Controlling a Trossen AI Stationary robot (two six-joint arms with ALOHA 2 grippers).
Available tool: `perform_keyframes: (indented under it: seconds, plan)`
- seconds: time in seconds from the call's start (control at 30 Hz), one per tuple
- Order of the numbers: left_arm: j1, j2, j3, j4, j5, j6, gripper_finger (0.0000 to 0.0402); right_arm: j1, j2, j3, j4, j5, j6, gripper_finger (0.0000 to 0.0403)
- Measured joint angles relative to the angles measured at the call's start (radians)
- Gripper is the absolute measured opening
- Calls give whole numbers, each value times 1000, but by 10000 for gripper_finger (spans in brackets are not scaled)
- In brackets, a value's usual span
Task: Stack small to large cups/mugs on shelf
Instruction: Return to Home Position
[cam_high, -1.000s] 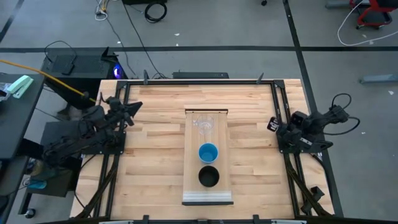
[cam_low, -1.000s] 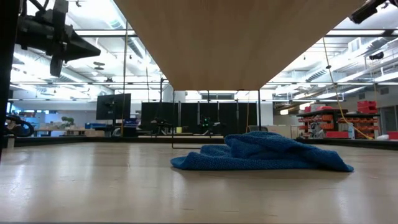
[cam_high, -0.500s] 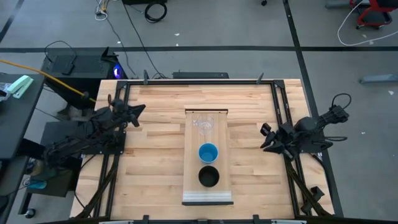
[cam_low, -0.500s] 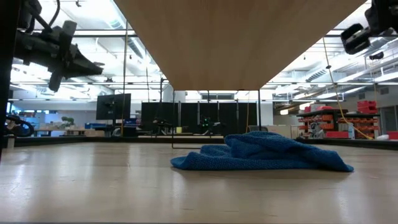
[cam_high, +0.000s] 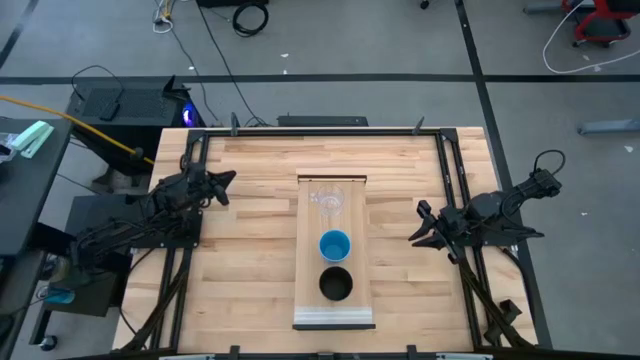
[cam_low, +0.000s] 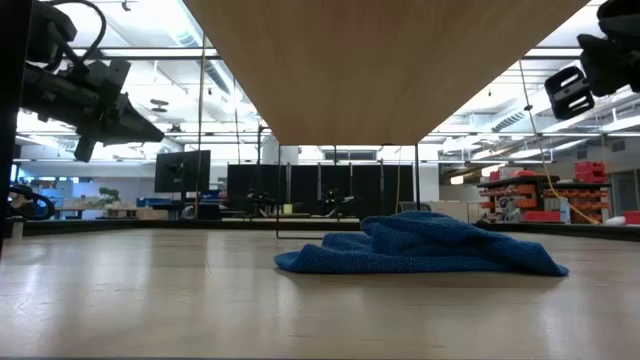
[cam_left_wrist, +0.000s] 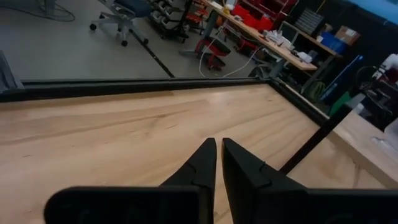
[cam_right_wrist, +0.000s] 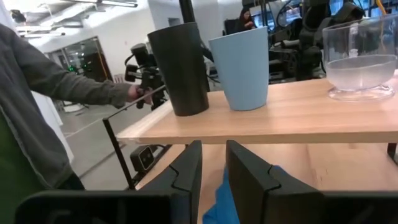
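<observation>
Looks done: small clear transparent cup (cam_high: 328, 200), bright blue cup (cam_high: 335, 245), black cup (cam_high: 336, 285) in row on long light-wood shelf (cam_high: 308, 290). Left end effector (cam_high: 225, 188) pressed together, right end effector (cam_high: 415, 228) slightly parted, both empty at tabletop (cam_high: 250, 250) edges.

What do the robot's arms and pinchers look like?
They're dark, skinny and jointed. The left gripper and right gripper each end in two black wedge-shaped fingers. A black cable loops off the right one.
</observation>
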Motion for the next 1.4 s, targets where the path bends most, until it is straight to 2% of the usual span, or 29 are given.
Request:
perform_keyframes:
  seconds: [0.17,0.4,0.57,0.8,1.03,1.17,1.4]
  plan:
    - [0,0,-6,67,-12,-6,24,0,0,0,-2,0,-18,79]
    - [0,0,-6,331,-39,103,29,0,1,0,-2,0,-30,79]
    - [0,0,-9,370,-39,129,36,0,1,0,-2,0,-44,79]
    - [-2,0,-99,499,-32,128,28,0,1,1,-2,0,-38,79]
    - [-1,0,-99,463,-31,256,24,0,1,1,-2,0,-40,79]
    - [-1,2,-98,379,-28,233,31,0,1,1,-2,0,-47,79]
    - [-2,13,-97,377,-24,255,34,0,2,1,-3,0,-119,79]
